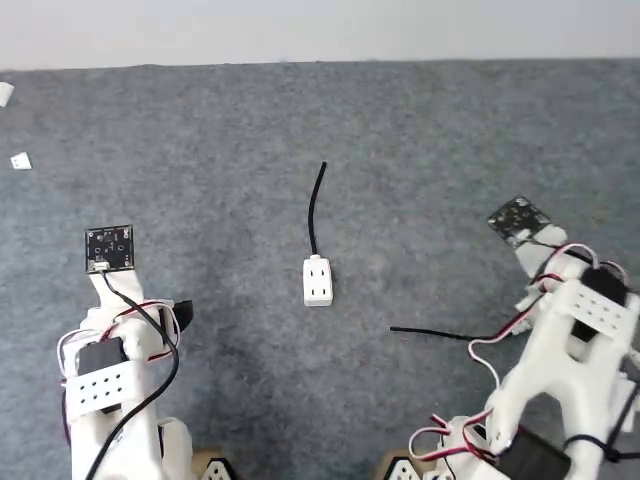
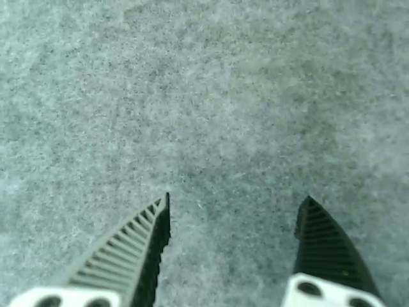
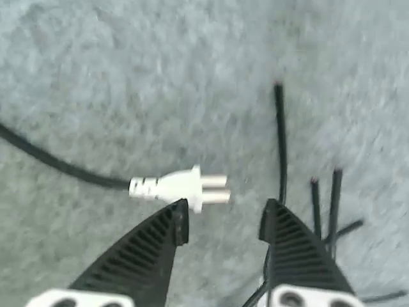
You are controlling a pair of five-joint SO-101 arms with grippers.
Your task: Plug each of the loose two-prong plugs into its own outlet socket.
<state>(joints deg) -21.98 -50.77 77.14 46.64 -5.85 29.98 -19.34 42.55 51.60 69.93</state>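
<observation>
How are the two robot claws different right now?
The left gripper hangs over bare grey carpet; the right gripper has a white plug at its fingertips. The left gripper's jaws stand wider apart than the right gripper's. Both are open, with dark ridged fingers.

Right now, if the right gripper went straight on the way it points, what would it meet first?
Probably the white plug, lying on the carpet just ahead of the open fingers of the right gripper; depth is unclear.
</observation>
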